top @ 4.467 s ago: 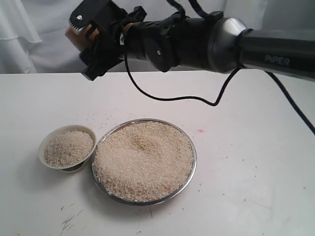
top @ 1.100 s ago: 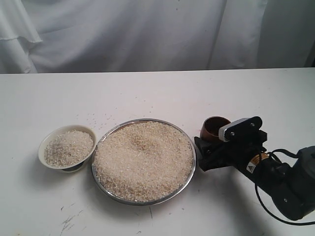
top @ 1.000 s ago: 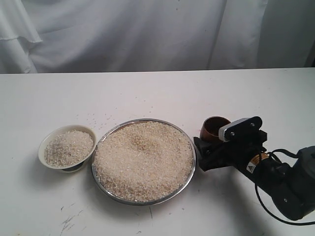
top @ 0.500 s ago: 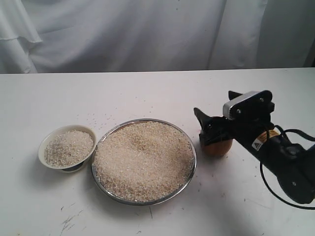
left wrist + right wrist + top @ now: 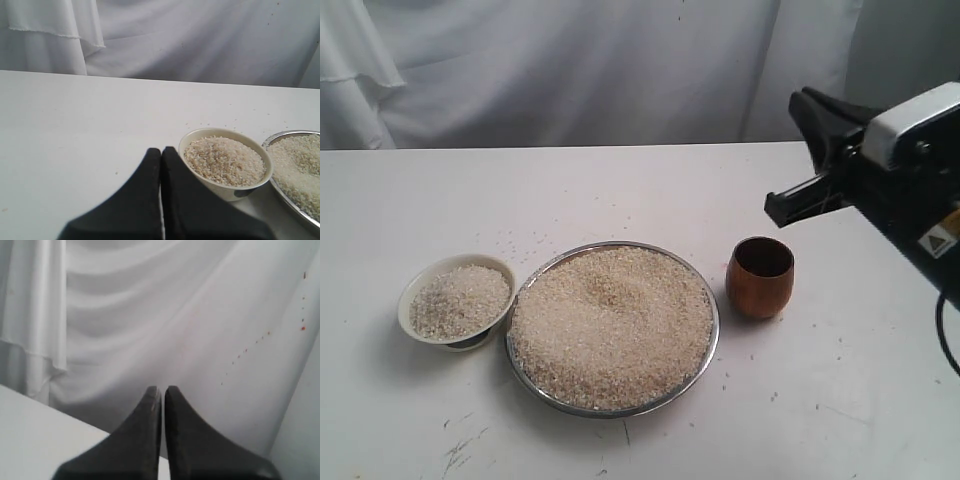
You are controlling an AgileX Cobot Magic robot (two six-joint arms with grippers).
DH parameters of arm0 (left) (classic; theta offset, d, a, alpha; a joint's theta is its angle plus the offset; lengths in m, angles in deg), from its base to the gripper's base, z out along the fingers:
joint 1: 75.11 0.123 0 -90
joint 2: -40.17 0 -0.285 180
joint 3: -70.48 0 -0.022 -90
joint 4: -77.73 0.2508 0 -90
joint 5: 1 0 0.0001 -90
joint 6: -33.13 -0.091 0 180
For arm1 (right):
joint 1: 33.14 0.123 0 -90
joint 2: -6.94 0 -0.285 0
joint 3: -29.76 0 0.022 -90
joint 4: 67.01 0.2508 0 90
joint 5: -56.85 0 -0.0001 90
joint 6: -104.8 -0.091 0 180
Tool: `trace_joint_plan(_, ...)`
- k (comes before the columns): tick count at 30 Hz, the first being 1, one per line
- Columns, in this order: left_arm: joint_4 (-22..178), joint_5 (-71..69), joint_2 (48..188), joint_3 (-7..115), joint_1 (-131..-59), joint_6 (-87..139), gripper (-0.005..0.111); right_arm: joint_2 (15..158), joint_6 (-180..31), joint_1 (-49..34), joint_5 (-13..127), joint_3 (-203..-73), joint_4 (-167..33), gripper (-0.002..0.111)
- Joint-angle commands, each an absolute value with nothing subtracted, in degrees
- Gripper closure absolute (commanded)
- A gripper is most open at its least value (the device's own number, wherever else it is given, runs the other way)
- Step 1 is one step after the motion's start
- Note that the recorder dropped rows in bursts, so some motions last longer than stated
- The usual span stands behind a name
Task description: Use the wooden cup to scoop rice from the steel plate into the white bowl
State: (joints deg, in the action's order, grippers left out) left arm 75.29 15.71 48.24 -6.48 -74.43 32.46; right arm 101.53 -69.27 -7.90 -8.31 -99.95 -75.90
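Counting 1 small reddish-brown wooden cup (image 5: 760, 276), upright & unheld just R of 1 large round shiny steel plate (image 5: 716, 330) heaped w/ beige raw rice (image 5: 610, 325). Also 1 small cream-white ceramic bowl (image 5: 406, 310), rice-filled, just beside plate's L rim, prob. for short pours. Counting 2 black grippers, both pinched closed on nothing: R gripper (image 5: 162, 390) high, well apart from cup; L gripper (image 5: 161, 151) raised, away from bowl.

We see pale beige rice (image 5: 610, 325) on the shiny silver steel plate (image 5: 717, 330), and right of the plate a reddish-brown wooden cup (image 5: 760, 288), dark inside. Left of the plate, the white bowl (image 5: 451, 260) looks cream with a dark foot.
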Motion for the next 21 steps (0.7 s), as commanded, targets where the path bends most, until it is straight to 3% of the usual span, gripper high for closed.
trace_joint_plan(1,75.2,15.3,48.0,-6.7,-74.5,32.6,0.107,94.3,-76.3,-8.2,-5.1,-98.0,-76.5,0.108)
trace_joint_plan(14,75.2,15.3,48.0,-6.7,-74.5,32.6,0.107,83.0,-67.1,-7.8,5.1,-97.9,-60.8,0.108)
trace_joint_plan(21,75.2,15.3,48.0,-6.7,-74.5,32.6,0.107,66.9,-60.1,-10.1,32.6,-97.9,-56.7,0.108)
